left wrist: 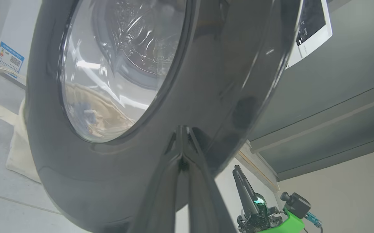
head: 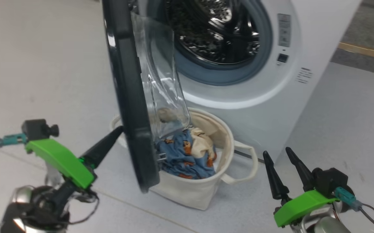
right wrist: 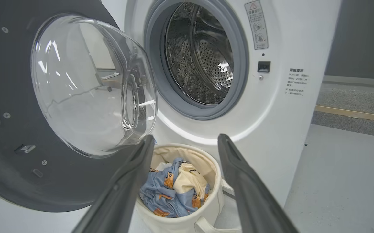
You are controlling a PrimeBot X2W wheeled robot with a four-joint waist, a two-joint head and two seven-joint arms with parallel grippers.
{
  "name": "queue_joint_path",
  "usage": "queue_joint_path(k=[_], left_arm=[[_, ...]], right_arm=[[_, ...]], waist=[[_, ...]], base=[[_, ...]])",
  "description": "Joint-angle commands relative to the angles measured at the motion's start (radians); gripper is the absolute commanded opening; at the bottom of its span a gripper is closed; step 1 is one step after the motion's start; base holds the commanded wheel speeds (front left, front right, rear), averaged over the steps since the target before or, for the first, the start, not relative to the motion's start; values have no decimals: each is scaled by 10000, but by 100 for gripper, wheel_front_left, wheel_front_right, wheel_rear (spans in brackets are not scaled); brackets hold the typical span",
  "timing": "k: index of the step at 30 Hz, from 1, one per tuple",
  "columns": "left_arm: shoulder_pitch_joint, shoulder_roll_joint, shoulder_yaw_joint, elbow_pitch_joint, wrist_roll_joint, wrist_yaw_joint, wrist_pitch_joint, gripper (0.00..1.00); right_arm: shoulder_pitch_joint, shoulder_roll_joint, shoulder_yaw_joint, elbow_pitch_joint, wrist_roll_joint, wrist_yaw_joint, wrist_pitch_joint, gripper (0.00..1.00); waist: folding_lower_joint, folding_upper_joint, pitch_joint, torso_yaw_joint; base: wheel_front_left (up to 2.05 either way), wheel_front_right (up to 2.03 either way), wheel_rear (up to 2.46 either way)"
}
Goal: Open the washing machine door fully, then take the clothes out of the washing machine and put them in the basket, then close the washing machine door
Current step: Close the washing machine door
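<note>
The washing machine door (head: 132, 106) stands edge-on to me, half swung out from the white washing machine (head: 271, 81), whose steel drum (right wrist: 203, 58) looks bare. My left gripper (head: 119, 130) is shut, its tip touching the door's black outer rim (left wrist: 161, 129). The clothes (head: 187, 155), blue with orange bears and a cream piece, lie in the cream basket (head: 193, 191) below the opening, also seen as clothes (right wrist: 174, 187) in the basket (right wrist: 203, 213). My right gripper (head: 276, 153) hangs open at lower right, holding nothing, its fingers (right wrist: 238, 181) framing the basket.
The basket's loop handle (head: 248, 161) sticks out toward my right arm. Pale floor spreads to the left and right of the machine. A wooden strip (head: 365, 51) edges a darker floor at far right.
</note>
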Motion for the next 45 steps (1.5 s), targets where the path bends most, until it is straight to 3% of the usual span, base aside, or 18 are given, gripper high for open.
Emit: queue_joint_path(k=[1,10,17,28,36,37,38,39,40,45], left_arm=[[-219,-15,175,-614,233,-56,-314,0],[-230,-691,-204,-609,602,-197,-1296,0],[-503,-743,-105,-301,915,-286,-2252,0],[-1186,-187,261,368,1019,-337,-3187,0],[-1189,323,436,635,1093,-345,-3689,0],[-1161,394,448,624,1156,-346,-3823,7],[-1104,487,438,621,1253,-346,-3944,60],[-1031,601,420,628,1400,-346,-4076,90],[-947,708,423,665,1563,-347,-4230,100],[-224,1355,440,779,2796,-347,-5571,100]], right_arm=[[-88,-38,6,-266,-40,10,-122,100],[-168,-127,-331,-450,-127,10,-122,100],[-284,-55,-633,-624,-136,10,-122,100],[-547,265,-937,-730,-135,10,-122,100],[-604,359,-913,-634,-125,10,-122,100],[-624,349,-892,-633,-138,10,-122,100],[-642,340,-870,-643,-147,10,-122,100],[-658,329,-859,-657,-157,10,-122,100],[-661,313,-859,-662,-170,10,-122,100],[-514,180,-952,-622,-234,10,-122,100]], waist=[[0,0,-31,-453],[0,0,342,-1837],[0,0,849,-3311],[0,0,1375,-5268],[0,0,1259,-5646],[0,0,1221,-5641],[0,0,1184,-5635],[0,0,1133,-5623],[0,0,1068,-5603],[0,0,654,-5419]], base=[[0,0,0],[0,0,0],[0,0,0],[0,0,0],[0,0,0],[0,0,0],[0,0,0],[0,0,0],[0,0,0],[0,0,0]])
